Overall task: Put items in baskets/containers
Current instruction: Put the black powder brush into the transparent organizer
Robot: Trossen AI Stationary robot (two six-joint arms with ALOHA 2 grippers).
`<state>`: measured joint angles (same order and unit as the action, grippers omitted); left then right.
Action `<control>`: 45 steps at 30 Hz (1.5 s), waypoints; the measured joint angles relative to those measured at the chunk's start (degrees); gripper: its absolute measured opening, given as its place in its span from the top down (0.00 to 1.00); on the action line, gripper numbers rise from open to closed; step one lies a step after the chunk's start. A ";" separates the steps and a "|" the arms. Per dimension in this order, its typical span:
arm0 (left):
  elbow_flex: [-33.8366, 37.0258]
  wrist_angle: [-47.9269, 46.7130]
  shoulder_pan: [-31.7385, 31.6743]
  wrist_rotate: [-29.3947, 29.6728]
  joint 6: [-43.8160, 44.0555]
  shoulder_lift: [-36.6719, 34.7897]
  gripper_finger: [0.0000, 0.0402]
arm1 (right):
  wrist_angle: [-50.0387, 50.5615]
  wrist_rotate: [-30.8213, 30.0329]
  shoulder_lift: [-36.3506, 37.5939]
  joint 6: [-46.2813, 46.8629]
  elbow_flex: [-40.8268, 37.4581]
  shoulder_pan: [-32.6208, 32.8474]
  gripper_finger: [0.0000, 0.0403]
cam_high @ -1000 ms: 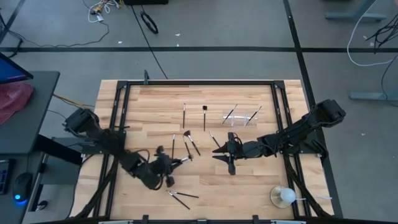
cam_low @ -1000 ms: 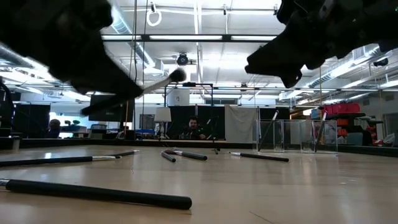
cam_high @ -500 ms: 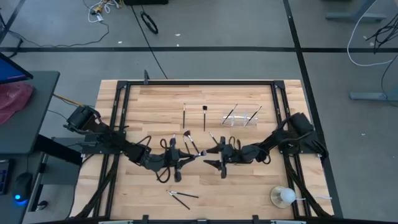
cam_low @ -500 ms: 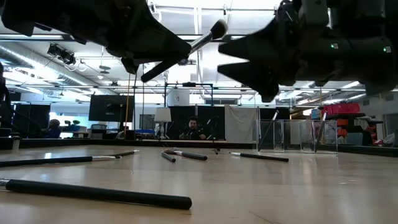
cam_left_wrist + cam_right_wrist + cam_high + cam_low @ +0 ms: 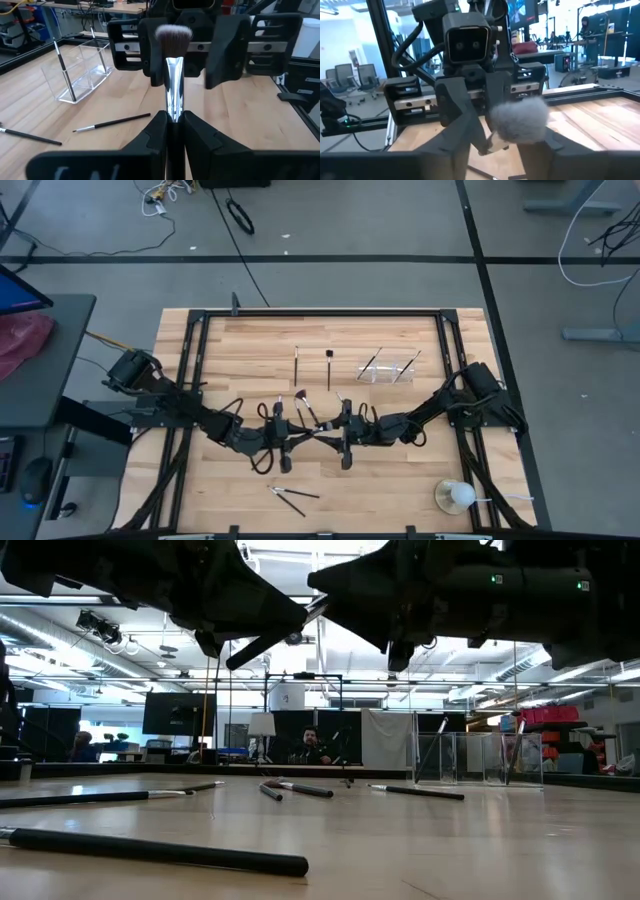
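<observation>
Caught mid-handover above the middle of the counter point(image 5: 400, 470). Left end effector point(image 5: 171, 119) clamped on the silver ferrule of a fluffy brush point(image 5: 173, 60), bristle head pointed toward the right arm. Right end effector point(image 5: 345, 428) brought nose to nose with it, jaws apart on either side of the bristle head, not closed on anything that could be made out. In the right wrist view, the grey bristle tuft point(image 5: 519, 119) sat between that arm's own fingers, with the left arm's camera housing facing it from just behind.

Clear tray point(image 5: 389, 369) stood toward the far right of the counter, well apart from the handover point, already holding a few brushes leaning upright. Other loose brushes point(image 5: 297, 364) lay scattered on the wood between tray and arms, and a pair more point(image 5: 290, 496) nearer the front edge.

Judged step: passing the brush from left to right, since the tray lay on the right arm's side. Next move likely called for the right jaws to close on ferrule or handle rather than soft bristles, then for the left to let go only once that grip was firm; otherwise a dropped brush.
</observation>
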<state>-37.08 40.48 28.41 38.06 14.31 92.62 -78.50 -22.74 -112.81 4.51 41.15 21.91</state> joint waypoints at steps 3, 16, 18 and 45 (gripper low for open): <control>0.00 0.03 0.04 -0.11 0.00 0.00 0.87 | 0.13 -0.14 0.00 -0.02 0.00 -0.02 0.77; -0.09 -2.60 -0.03 0.67 0.94 -0.07 0.64 | 24.98 -8.44 11.26 2.82 -1.30 0.65 0.90; -0.09 -3.75 -0.03 0.60 2.49 -0.07 0.59 | 38.07 -11.62 17.91 4.72 -1.31 0.90 0.89; -0.02 -6.83 -0.03 3.23 6.10 -0.04 0.52 | 102.76 0.20 60.50 21.39 -5.64 -31.64 0.88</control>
<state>-37.10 33.65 28.38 41.30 20.40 92.58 24.26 -22.54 -52.31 25.91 35.50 -9.73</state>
